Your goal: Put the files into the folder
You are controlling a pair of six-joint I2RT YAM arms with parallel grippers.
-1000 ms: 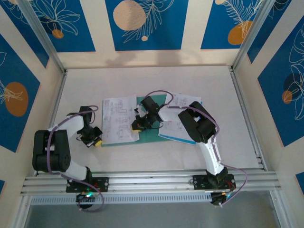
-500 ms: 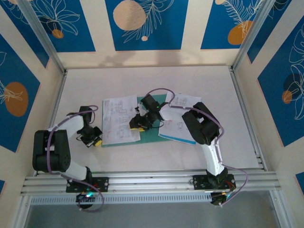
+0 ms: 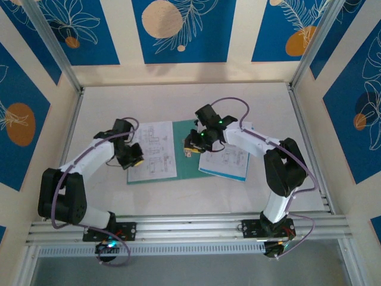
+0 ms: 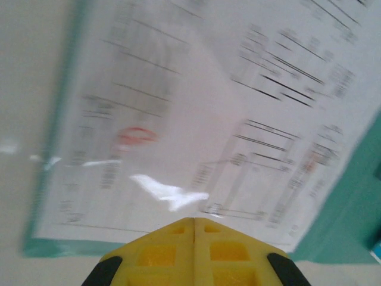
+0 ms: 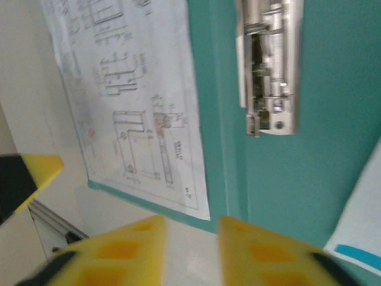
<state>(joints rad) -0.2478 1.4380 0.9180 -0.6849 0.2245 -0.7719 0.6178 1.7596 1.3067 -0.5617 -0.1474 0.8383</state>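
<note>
The teal-green folder (image 3: 188, 167) lies open on the table. A white printed sheet (image 3: 152, 151) of the files covers its left leaf. More white sheets (image 3: 226, 156) rest on a cyan sheet (image 3: 221, 174) at the folder's right side. My left gripper (image 3: 136, 159) sits at the left sheet's edge, shut and empty; in the left wrist view its tips (image 4: 194, 224) meet over that sheet (image 4: 196, 113). My right gripper (image 3: 190, 149) hovers above the folder's middle, open with nothing between the fingers (image 5: 190, 238). Below it I see the teal leaf (image 5: 321, 179) and the printed sheet (image 5: 131, 89).
A metal clip (image 5: 268, 65) is fixed on the folder's inside near the spine. An aluminium rail (image 3: 190, 223) runs along the near table edge, and frame posts and patterned walls close the other sides. White tabletop (image 3: 178, 101) lies beyond the folder.
My right gripper has opened and shifted right and farther away as its arm stretched out. My left gripper has moved farther away and right, onto the left sheet's edge.
</note>
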